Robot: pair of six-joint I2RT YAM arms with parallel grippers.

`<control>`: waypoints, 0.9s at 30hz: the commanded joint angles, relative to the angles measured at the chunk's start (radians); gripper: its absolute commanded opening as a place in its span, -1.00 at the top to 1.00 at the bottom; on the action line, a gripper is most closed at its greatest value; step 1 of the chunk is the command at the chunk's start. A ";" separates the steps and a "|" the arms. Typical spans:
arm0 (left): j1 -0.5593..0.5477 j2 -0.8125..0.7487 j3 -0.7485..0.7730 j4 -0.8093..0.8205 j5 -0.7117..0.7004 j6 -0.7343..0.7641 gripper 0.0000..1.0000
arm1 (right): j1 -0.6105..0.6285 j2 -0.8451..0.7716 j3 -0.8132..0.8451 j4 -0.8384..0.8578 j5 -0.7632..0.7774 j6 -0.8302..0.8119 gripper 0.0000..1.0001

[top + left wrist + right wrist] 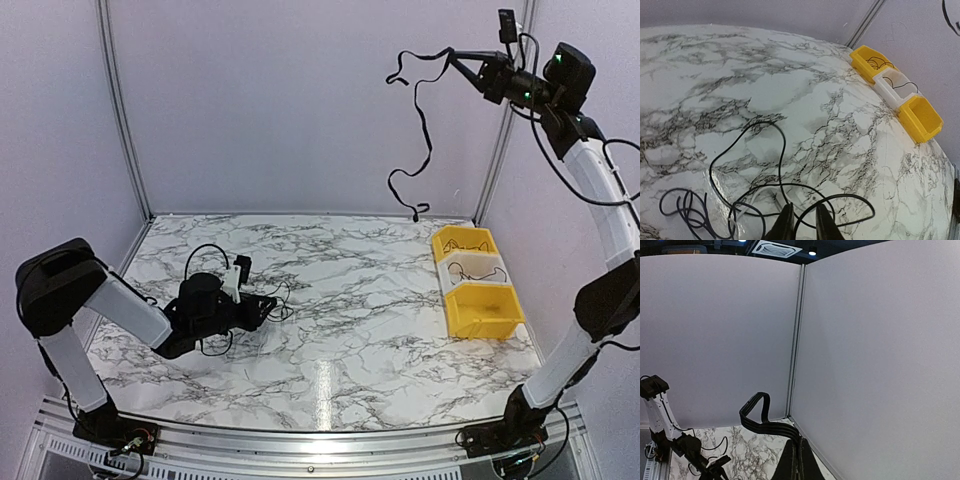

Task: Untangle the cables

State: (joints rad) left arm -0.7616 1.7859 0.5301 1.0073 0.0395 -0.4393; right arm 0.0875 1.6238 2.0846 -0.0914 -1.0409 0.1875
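Closest to the left wrist lens, the left gripper (pixel 804 211) is set low over the marble table (pixel 380 330). Its fingers are parted by a narrow gap and nothing is clamped. A black strand is seen crossing that gap, though whether it is touched cannot be told from this angle. Around it the cables (pixel 760 200) are spread in loose loops, black with one pale wire, and the gripper is probably placed there to work at the heap. High at the back right, the right gripper (pixel 458 60) is closed tight on a black cable (pixel 428 130). This cable is held well above the table, apparently so that its length hangs apart from the rest. Yellow bins (pixel 482 322) are set at the right edge.
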 commanded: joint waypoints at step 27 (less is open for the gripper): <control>-0.001 -0.510 -0.022 -0.513 -0.204 0.132 -0.23 | -0.355 -0.244 -0.477 -0.249 0.197 -0.392 1.00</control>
State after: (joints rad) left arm -0.7620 1.3006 0.5182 0.5228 -0.1341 -0.3241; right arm -0.1829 1.3922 1.6424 -0.3378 -0.8268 -0.1932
